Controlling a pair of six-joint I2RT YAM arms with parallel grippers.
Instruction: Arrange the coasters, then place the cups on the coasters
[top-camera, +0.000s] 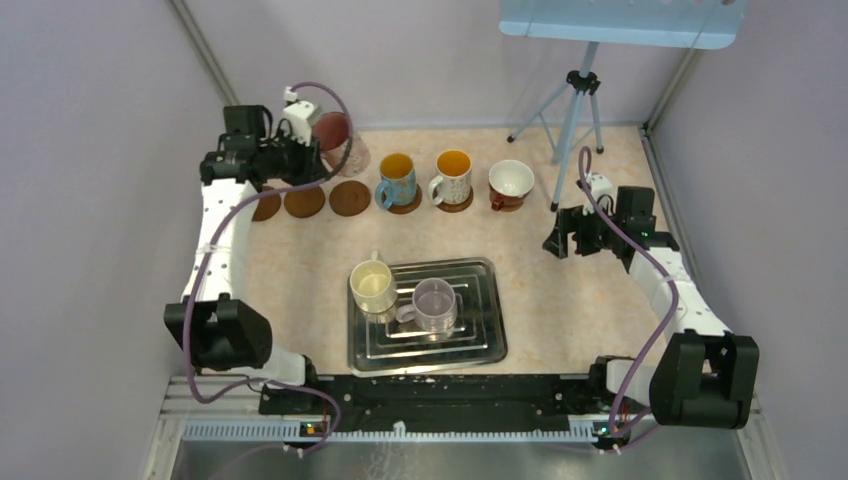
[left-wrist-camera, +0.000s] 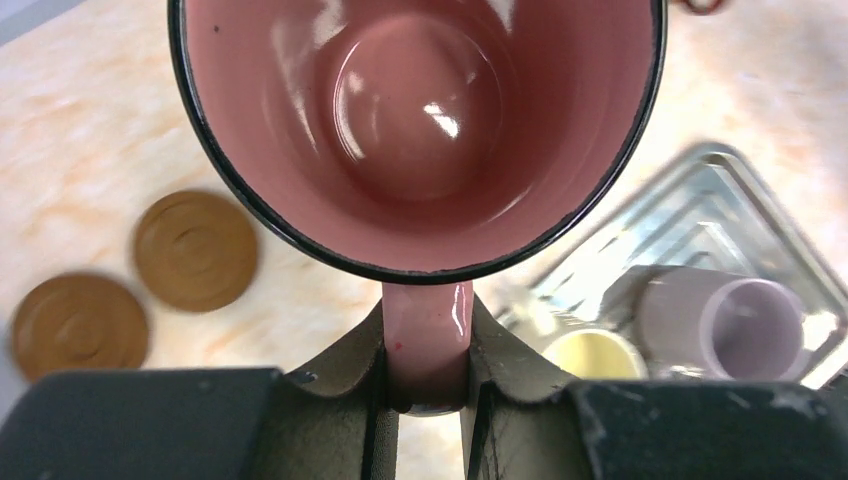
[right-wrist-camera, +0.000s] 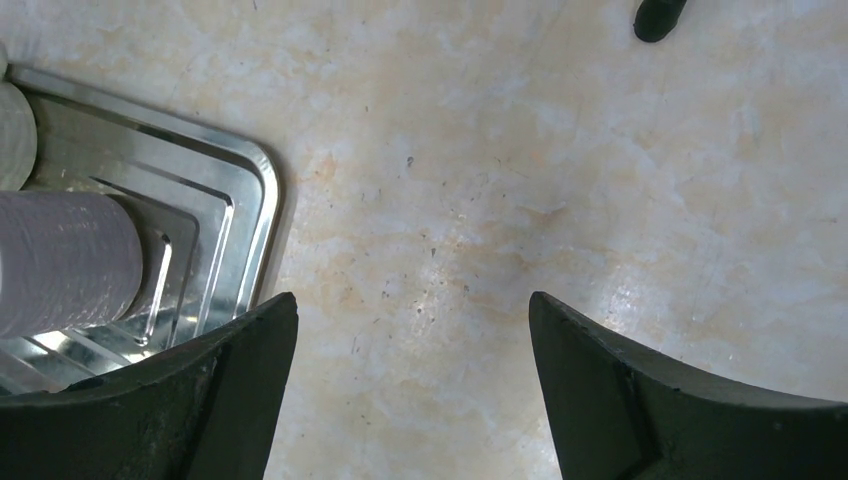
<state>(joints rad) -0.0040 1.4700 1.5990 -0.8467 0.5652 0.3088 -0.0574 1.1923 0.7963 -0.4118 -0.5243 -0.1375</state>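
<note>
My left gripper (left-wrist-camera: 428, 325) is shut on the handle of the pink cup (left-wrist-camera: 420, 130), held at the back left (top-camera: 334, 133) above the table, behind three bare brown coasters (top-camera: 350, 198) (top-camera: 304, 202) (top-camera: 266, 206). Two of the coasters (left-wrist-camera: 196, 250) (left-wrist-camera: 78, 325) show under the cup in the left wrist view. To their right, the blue-handled cup (top-camera: 397, 180), the orange-inside cup (top-camera: 452, 176) and the dark red cup (top-camera: 510, 183) each stand on a coaster. My right gripper (right-wrist-camera: 412, 330) hangs open over bare table at the right (top-camera: 562, 238).
A silver tray (top-camera: 480, 345) sits at the near middle with a cream cup (top-camera: 372, 285) and a lilac cup (top-camera: 435, 305) on it; its corner (right-wrist-camera: 240, 200) lies left of my right gripper. A tripod (top-camera: 572, 110) stands at the back right.
</note>
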